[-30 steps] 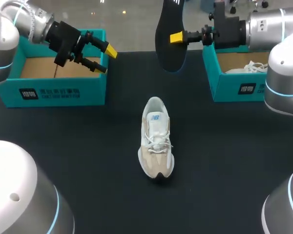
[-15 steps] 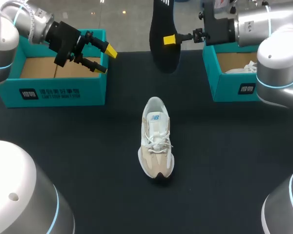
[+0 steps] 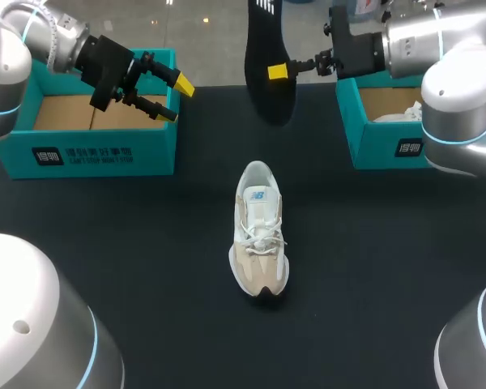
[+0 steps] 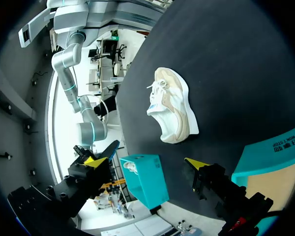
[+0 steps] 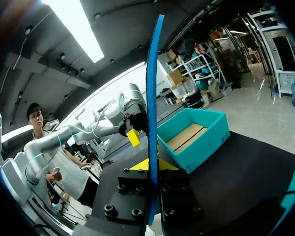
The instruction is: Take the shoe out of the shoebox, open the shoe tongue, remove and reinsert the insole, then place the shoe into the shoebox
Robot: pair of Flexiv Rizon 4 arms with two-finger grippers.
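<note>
A beige and white shoe (image 3: 258, 237) lies on the black table at its middle, toe toward me; it also shows ahead of the left gripper (image 4: 170, 105). The black insole (image 3: 274, 101) hangs upright above the table's far edge, with my right gripper (image 3: 276, 71) shut on its side. From the wrist, the insole (image 5: 152, 88) is edge-on, a thin blue line between the yellow tips of the right gripper (image 5: 150, 166). My left gripper (image 3: 176, 100) hovers open and empty at the right corner of the left shoebox (image 3: 89, 150); its tips stand wide apart (image 4: 146, 162).
A second teal shoebox (image 3: 389, 142) stands at the back right with something white (image 3: 409, 112) inside. The left shoebox's cardboard floor (image 3: 73, 113) is bare. Black tabletop (image 3: 146, 259) surrounds the shoe on all sides.
My right arm has carried the insole a little leftward. The left arm and the shoe have not moved.
</note>
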